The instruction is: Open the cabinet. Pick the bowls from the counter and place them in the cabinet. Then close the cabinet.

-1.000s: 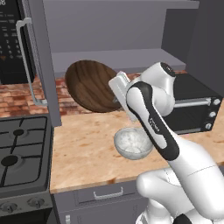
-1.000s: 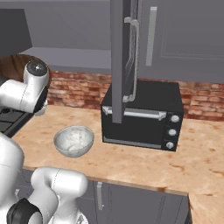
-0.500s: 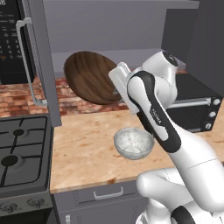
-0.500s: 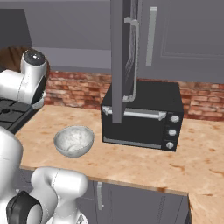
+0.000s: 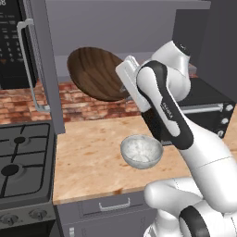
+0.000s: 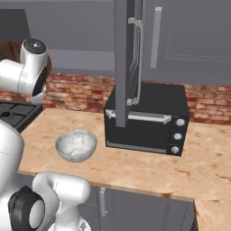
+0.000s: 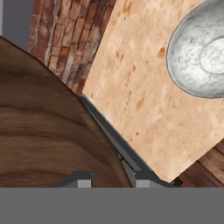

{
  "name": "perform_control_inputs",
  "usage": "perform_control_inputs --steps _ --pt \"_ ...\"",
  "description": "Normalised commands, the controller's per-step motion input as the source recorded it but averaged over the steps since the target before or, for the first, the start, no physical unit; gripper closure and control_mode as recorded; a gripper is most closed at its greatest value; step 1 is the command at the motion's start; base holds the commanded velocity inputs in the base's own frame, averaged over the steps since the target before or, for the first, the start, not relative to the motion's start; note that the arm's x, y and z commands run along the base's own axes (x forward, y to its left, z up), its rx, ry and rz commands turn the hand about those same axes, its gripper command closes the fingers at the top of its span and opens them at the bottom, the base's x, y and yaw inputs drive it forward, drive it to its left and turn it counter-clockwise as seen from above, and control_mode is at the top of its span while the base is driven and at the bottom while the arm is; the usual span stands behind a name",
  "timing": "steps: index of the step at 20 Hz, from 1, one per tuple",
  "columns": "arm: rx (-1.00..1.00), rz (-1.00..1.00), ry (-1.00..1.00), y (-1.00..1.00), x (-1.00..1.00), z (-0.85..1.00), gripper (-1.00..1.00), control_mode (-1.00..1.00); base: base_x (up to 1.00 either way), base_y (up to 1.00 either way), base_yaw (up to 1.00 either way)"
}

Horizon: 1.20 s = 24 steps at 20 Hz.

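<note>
one brown bowl [image 5: 98, 72] clamped in claw [image 7: 109, 175], airborne.

Wood-grain brown bowl [image 5: 96, 74] in the claw [image 7: 109, 177], smooth satin; below it, a speckled marble-like bowl [image 5: 141, 151], glossy, on the mottled stone-look desk [image 5: 88, 157].

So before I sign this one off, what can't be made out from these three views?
- Gripper: fingertips barely show in the hand view; the wooden bowl covers where they close.
- Cabinet interior: shelf depth is unclear in the left base view, hidden by bowl and arm.
- Wooden bowl: mostly hidden behind the arm in the right base view.
- Marble bowl: cut off by the hand view's edge.
</note>
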Motion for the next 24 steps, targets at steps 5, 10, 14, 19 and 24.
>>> perform_control_inputs --steps 5,10,14,19,24 --pt "0.04 0.0 0.04 -0.04 0.13 0.02 1.0 -1.0 0.0 0.0 0.0" --pt "0.05 0.0 0.03 -0.02 0.14 0.02 1.0 -1.0 0.0 0.0 0.0" --pt "0.04 0.0 0.03 0.0 0.26 0.22 1.0 -1.0 0.0 0.0 0.0" --pt "0.01 0.0 0.03 0.0 0.3 0.28 1.0 -1.0 0.0 0.0 0.0" --pt "0.01 0.0 0.03 0.0 0.31 0.17 1.0 -1.0 0.0 0.0 0.0"
